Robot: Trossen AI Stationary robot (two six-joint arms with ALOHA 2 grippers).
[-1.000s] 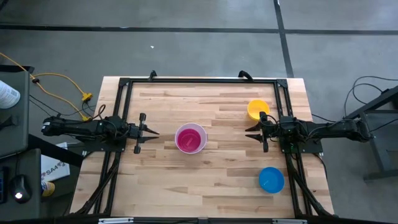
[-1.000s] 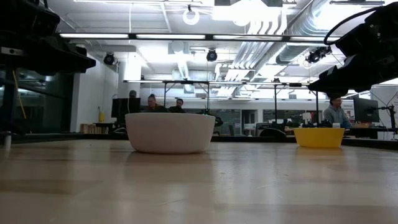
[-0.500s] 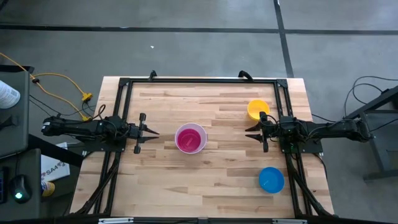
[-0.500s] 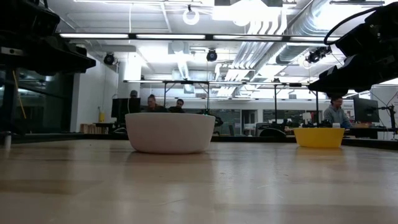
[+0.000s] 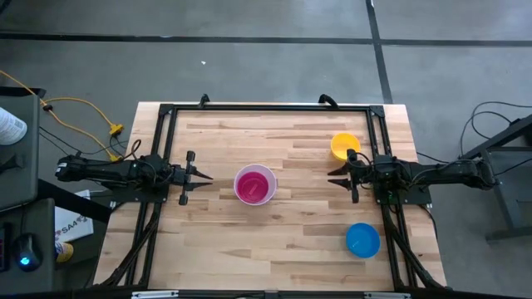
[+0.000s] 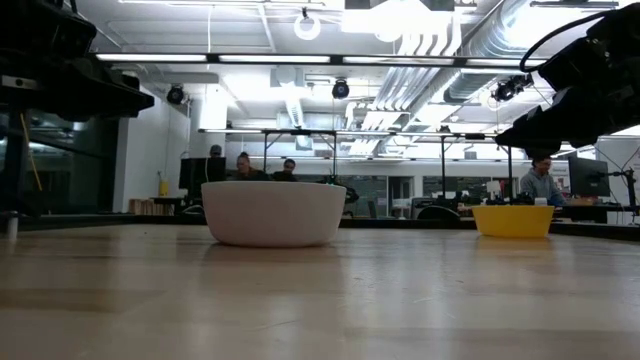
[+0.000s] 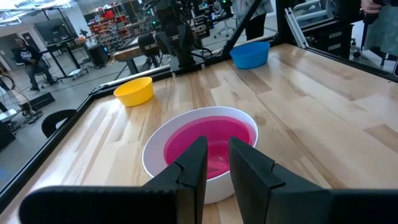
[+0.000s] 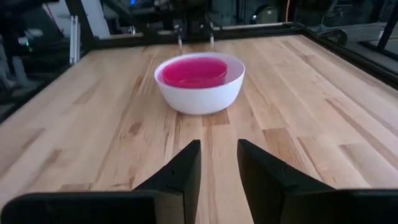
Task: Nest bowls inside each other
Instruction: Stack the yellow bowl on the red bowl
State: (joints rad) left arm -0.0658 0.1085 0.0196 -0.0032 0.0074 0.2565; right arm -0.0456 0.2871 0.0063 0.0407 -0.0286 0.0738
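At the table's left edge, the left hand [image 5: 198, 177] hovers with fingers parted and empty, aimed at the white bowl [image 5: 254, 184] at centre. Opposite, the right hand [image 5: 342, 176] waits likewise open and empty, just beside the yellow bowl [image 5: 343, 146]. Both appear staged for the next pick. White bowl contents: a red-pink bowl [image 7: 208, 143] (purple not discernible). The blue bowl [image 5: 362, 240] sits apart, empty.

Wooden table [image 5: 283, 241], yellow cable [image 5: 79, 104]
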